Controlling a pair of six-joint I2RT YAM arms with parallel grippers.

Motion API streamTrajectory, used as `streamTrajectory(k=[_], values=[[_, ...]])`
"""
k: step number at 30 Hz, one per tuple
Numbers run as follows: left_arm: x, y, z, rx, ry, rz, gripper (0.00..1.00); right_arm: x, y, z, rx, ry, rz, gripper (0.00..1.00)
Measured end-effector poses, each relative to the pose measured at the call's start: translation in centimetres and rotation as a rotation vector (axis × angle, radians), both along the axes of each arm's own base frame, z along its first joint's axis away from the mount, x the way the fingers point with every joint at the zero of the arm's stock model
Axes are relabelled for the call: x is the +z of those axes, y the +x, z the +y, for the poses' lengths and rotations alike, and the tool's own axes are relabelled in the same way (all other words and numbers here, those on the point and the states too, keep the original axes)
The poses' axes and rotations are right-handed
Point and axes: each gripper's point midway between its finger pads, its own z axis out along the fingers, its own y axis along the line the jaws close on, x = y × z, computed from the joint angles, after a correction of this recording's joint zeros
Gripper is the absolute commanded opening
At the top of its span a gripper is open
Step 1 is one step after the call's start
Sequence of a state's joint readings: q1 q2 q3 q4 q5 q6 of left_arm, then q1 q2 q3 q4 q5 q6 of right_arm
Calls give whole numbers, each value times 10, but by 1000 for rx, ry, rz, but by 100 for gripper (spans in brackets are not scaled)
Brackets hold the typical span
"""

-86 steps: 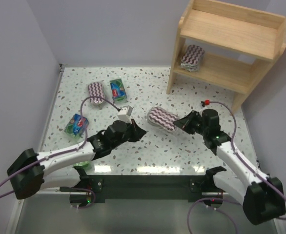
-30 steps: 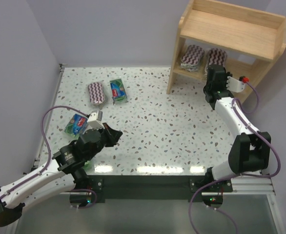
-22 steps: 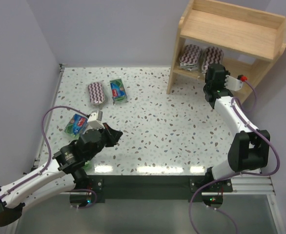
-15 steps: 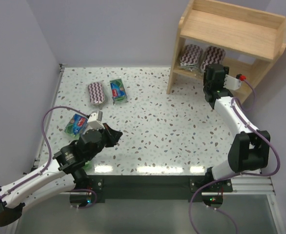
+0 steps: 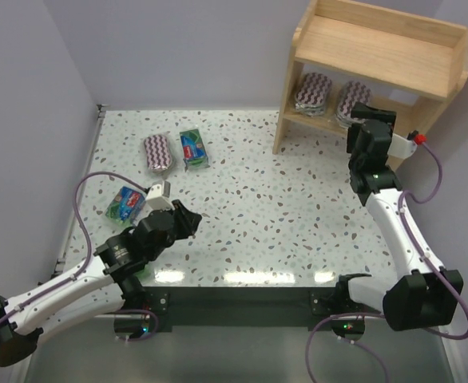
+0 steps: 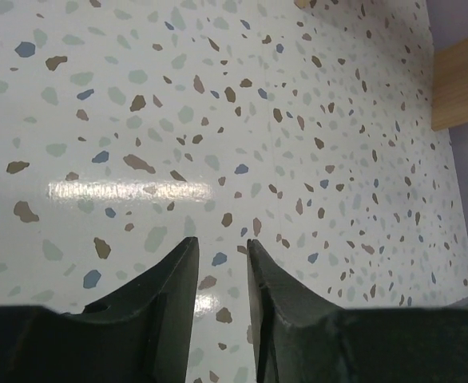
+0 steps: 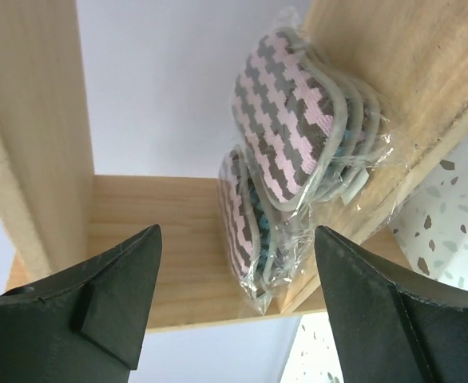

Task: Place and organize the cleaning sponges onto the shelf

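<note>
The wooden shelf (image 5: 378, 48) stands at the far right. Two striped cleaning sponges (image 5: 314, 91) (image 5: 351, 97) lean side by side on its lower tier. My right gripper (image 5: 363, 113) is open just in front of the right one, holding nothing. In the right wrist view its jaws (image 7: 236, 230) stand wide apart, short of the two wrapped sponges (image 7: 290, 120) (image 7: 250, 209). A third striped sponge (image 5: 156, 152) and two green packs (image 5: 192, 148) (image 5: 125, 203) lie on the table at the left. My left gripper (image 5: 191, 220) (image 6: 220, 247) hovers over bare table, slightly open and empty.
The speckled table (image 5: 282, 215) ends in walls at the left and back. The shelf's side panel (image 7: 34, 136) is close to my right fingers. A bit of green (image 5: 140, 270) shows under the left arm. A corner of the shelf (image 6: 462, 88) appears in the left wrist view.
My right gripper has opened, let go of the second striped sponge on the lower tier and drawn back to the right. The left gripper's jaws have parted a little.
</note>
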State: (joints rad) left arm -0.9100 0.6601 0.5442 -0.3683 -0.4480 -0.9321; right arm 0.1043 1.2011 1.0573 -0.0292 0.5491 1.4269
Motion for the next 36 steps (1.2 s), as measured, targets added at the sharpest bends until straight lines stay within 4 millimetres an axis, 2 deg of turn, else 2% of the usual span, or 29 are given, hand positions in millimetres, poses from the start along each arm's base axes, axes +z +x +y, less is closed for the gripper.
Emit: streamTrajectory(k=[2, 4, 6, 9, 11, 16, 20, 24, 27, 30, 34, 36], values=[[-3, 3, 1, 16, 17, 4, 39, 4, -4, -2, 16, -10, -10, 81], [-7, 6, 2, 32, 39, 11, 41, 1, -4, -2, 45, -22, -3, 77], [-10, 9, 4, 51, 64, 11, 49, -9, -7, 1, 80, -45, 24, 76], [-11, 22, 14, 100, 109, -2, 51, -25, -17, 14, 179, -99, 66, 76], [-10, 41, 28, 162, 135, 1, 53, -30, -26, 30, 283, -148, 82, 77], [-8, 107, 82, 353, 198, 23, 72, -42, -61, 71, 568, -302, 73, 78], [-9, 156, 102, 393, 238, 36, 81, -75, -96, 97, 769, -402, 122, 78], [-14, 206, 128, 430, 236, 41, 83, -111, -133, 115, 932, -450, 182, 79], [-26, 240, 157, 469, 238, 59, 84, -126, -155, 120, 1002, -475, 216, 79], [-48, 255, 181, 487, 239, 96, 84, -130, -171, 123, 1049, -505, 217, 80], [-80, 261, 188, 459, 247, 149, 84, -136, -183, 127, 1096, -519, 213, 80], [-95, 263, 186, 432, 239, 170, 79, -144, -187, 129, 1116, -508, 228, 80]])
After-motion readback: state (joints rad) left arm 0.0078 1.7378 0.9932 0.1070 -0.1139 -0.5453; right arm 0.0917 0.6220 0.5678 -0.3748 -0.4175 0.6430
